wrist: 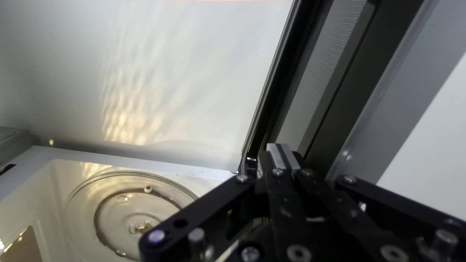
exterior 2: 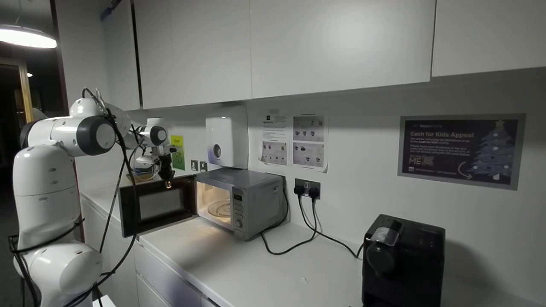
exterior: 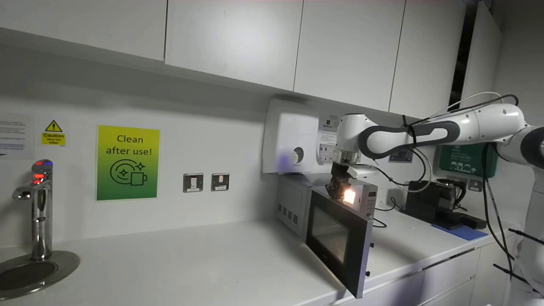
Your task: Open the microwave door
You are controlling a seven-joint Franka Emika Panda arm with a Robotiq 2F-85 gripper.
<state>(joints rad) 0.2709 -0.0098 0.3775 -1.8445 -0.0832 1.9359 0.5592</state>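
Tool [wrist: 284, 156]: fingers together, pads [wrist: 275, 155] lying face to face in the wrist view. It points down at the front of the microwave [exterior 2: 261, 200], toward the hinge side, with its tips on the inner side of the door [exterior: 338, 240] and close to the door's top edge. Whether the tips touch the door cannot be told.

The door stands open, swung well out from the microwave's front; its free end reaches past the front edge of the counter [exterior 2: 264, 273]. The dark outer face and the meshed inner face each show in an exterior view.

The microwave's interior is lit, with a round glass plate [wrist: 123, 218] inside. Its control panel [exterior 2: 239, 209] is on the side opposite the hinge. The white arm [exterior 2: 47, 175] reaches in from in front of the microwave.

A white dispenser [exterior: 295, 136] hangs on the wall just above the rear of the microwave; cupboards [exterior: 348, 55] run higher up. On the wall at the panel side of the microwave, two black plugs [exterior 2: 315, 193] sit in a socket [exterior 2: 308, 184], with printed sheets [exterior 2: 310, 140] above. A black coffee machine [exterior 2: 405, 273] stands on the counter on that same side, well apart from the microwave. At the hinge side of the microwave are two wall switches [exterior: 193, 182], then a green and yellow sign [exterior: 128, 148], then, farthest off, a tap [exterior: 41, 212] and a sink [exterior: 70, 260].
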